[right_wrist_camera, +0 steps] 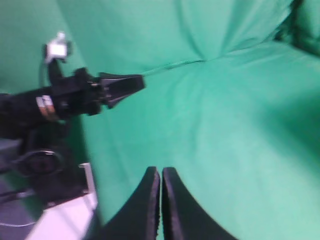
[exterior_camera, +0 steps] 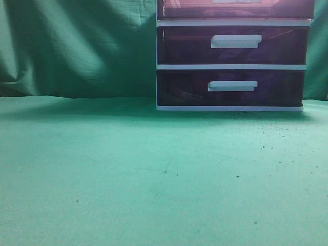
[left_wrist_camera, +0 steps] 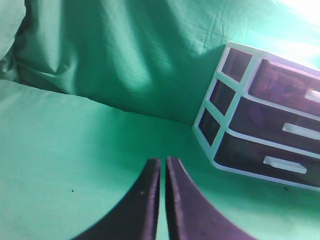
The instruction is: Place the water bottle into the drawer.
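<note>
The water bottle is not in any view. The white-framed drawer unit [exterior_camera: 233, 65] stands at the back right of the green cloth. Its top drawer [exterior_camera: 195, 9] is reddish-brown and pushed in; only its lower part shows at the frame's top edge. It also shows in the left wrist view [left_wrist_camera: 280, 82], right of my left gripper [left_wrist_camera: 162, 162], which is shut and empty above the cloth, well short of the unit. My right gripper [right_wrist_camera: 161, 172] is shut and empty over bare cloth. Neither gripper shows in the exterior view.
Two darker purple drawers with white handles [exterior_camera: 236, 41] [exterior_camera: 231, 86] sit below the top one, both closed. The left arm [right_wrist_camera: 90, 92] shows in the right wrist view, at the left. A green backdrop hangs behind. The robot's white base edge [right_wrist_camera: 65, 215] is at lower left.
</note>
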Controlling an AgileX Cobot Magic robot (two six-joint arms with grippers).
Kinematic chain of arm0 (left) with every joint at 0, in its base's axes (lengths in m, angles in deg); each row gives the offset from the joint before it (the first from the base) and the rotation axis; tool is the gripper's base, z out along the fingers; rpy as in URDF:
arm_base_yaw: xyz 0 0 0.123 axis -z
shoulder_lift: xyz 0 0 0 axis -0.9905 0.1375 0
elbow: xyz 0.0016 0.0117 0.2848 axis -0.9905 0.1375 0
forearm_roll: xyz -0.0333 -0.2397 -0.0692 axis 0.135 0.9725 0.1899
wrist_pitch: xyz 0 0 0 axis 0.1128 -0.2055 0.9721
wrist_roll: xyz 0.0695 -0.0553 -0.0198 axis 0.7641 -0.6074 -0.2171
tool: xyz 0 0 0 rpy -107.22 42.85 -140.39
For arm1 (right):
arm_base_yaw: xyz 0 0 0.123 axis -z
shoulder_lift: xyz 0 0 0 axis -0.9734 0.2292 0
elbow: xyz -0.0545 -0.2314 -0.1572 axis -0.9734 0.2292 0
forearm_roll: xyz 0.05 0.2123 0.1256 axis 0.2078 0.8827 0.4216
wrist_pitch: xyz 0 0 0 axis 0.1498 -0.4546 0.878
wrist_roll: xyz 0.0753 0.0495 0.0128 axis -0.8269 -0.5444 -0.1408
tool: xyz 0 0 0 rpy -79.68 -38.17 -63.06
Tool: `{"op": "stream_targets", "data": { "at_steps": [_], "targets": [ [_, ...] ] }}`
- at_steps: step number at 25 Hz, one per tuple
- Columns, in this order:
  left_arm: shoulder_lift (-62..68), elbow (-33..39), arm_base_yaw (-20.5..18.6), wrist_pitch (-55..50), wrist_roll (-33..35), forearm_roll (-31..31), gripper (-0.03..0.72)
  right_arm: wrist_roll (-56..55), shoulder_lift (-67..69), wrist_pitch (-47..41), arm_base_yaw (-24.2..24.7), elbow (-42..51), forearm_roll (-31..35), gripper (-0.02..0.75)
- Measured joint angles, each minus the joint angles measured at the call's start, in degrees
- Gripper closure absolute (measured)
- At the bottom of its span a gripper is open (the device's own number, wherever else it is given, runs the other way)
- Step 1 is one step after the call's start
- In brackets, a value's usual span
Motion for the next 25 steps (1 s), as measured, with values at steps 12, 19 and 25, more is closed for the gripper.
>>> {"op": "stream_targets", "data": {
  "at_steps": [12, 19, 25],
  "targets": [
    [0.00, 0.00, 0.00, 0.00, 0.11, 0.00, 0.688, -8.69, -3.27, -1.59, 1.57, 0.00, -12.89, 0.738],
    [0.00, 0.00, 0.00, 0.00, 0.11, 0.00, 0.688, -25.34, -17.47, -11.58, 18.55, 0.85, -22.91, 0.738],
    [0.00, 0.00, 0.00, 0.00, 0.04, 0.00, 0.688, -33.83, -32.55, -7.02, 34.34, 6.90, -32.03, 0.738]
  ]
}}
